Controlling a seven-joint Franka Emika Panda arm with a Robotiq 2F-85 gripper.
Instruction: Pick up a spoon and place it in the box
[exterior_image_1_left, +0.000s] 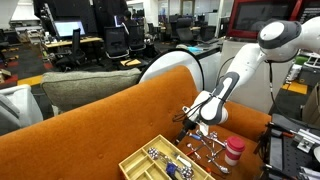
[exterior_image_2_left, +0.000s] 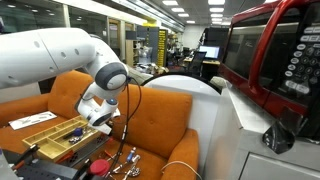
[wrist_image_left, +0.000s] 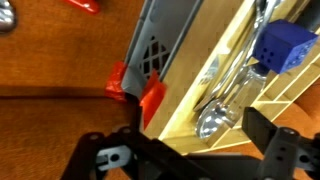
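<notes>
The orange upholstered sofa (exterior_image_1_left: 90, 130) carries the pale-yellow box (exterior_image_1_left: 133, 158), with the white arm (exterior_image_1_left: 245, 65) reaching over it in both exterior views. The hand (wrist_image_left: 190, 160) hangs above one edge of the box, its fingers (wrist_image_left: 100, 155) spread wide and released, nothing between them. Beside the box stands a pink cup (exterior_image_1_left: 233, 150), a heap of loose cutlery (exterior_image_1_left: 205, 150) lying between the two. In the wrist view one spoon (wrist_image_left: 222, 105) lies lengthwise inside a long compartment of the box, near a small blue block (wrist_image_left: 280, 45).
</notes>
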